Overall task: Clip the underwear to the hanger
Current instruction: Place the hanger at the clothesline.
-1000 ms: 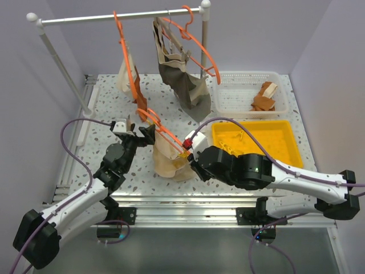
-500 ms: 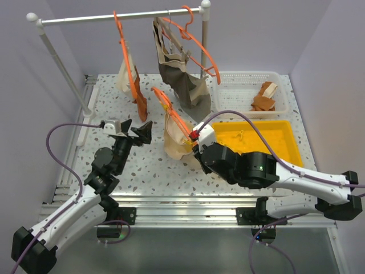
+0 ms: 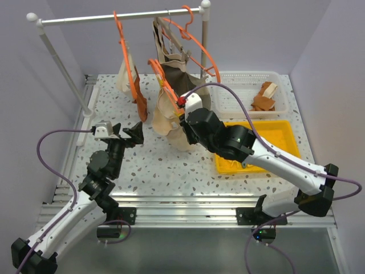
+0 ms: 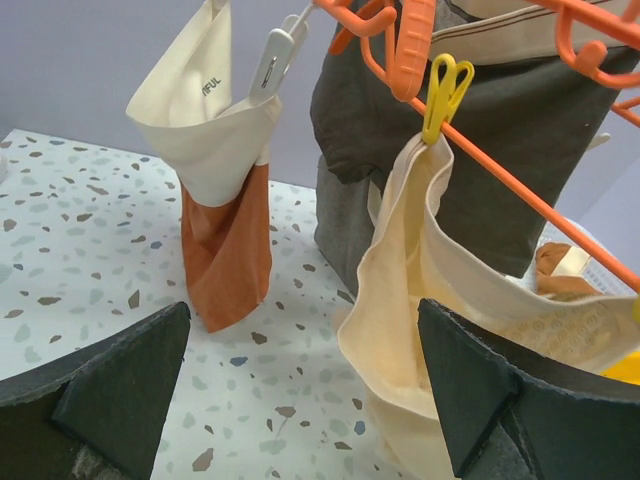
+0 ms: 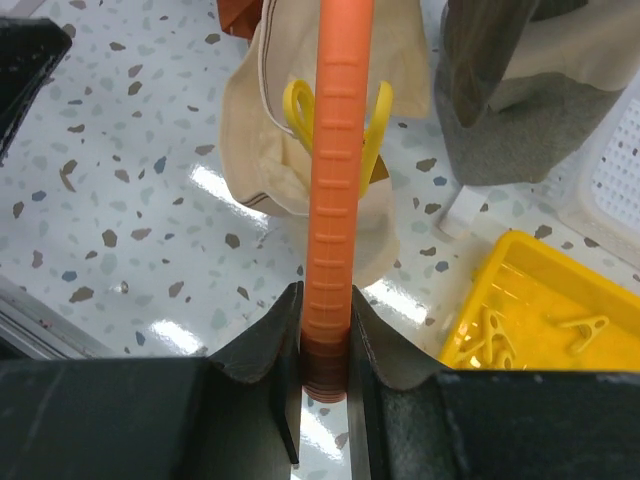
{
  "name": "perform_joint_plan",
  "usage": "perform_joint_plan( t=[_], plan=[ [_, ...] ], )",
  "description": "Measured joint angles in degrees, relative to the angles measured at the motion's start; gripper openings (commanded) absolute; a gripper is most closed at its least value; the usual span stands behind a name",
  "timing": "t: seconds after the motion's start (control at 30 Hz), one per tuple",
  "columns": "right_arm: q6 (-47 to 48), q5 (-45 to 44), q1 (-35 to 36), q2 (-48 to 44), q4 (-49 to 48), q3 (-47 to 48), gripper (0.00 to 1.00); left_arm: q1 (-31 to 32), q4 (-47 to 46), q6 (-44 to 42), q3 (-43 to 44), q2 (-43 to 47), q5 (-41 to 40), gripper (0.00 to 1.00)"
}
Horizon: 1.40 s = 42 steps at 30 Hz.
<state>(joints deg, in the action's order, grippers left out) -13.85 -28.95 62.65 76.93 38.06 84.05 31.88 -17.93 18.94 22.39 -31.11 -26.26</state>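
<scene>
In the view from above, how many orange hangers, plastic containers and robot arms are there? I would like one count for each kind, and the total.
Orange hangers: 3 (two on the rail, the third hanger in the right pincer)
Containers: 2 (white basket, yellow tray)
Robot arms: 2 (left, right)
Total: 7

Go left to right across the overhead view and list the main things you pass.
Rack's left post → left gripper → underwear → yellow tray. The right gripper and the white basket are left out, since they overlap these.
</scene>
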Motion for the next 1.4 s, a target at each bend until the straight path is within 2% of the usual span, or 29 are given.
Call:
perform_joint_plan(
  t=[0.47, 1.0, 1.23, 1.4],
  plan=[
    [1.92, 10.43, -10.67, 18.67, -1.46, 22.64, 0.0, 0.0, 2.36, -0.04, 0.0, 1.49, -2.14, 1.0],
    [2.34, 18.05, -16.92, 33.97, 3.93, 50.05, 0.0, 0.0, 2.27, -0.07, 0.0, 0.11, -2.45, 1.0],
    [1.9, 19.65, -17.55, 39.41, 5.81, 53.33, 0.0, 0.0, 2.21, -0.07, 0.0, 0.15, -2.43, 1.0],
    [1.27, 19.69, -17.7, 38.95, 3.3, 49.18, 0.0, 0.0, 2.23, -0.07, -0.02, 0.15, -2.4, 1.0]
  ],
)
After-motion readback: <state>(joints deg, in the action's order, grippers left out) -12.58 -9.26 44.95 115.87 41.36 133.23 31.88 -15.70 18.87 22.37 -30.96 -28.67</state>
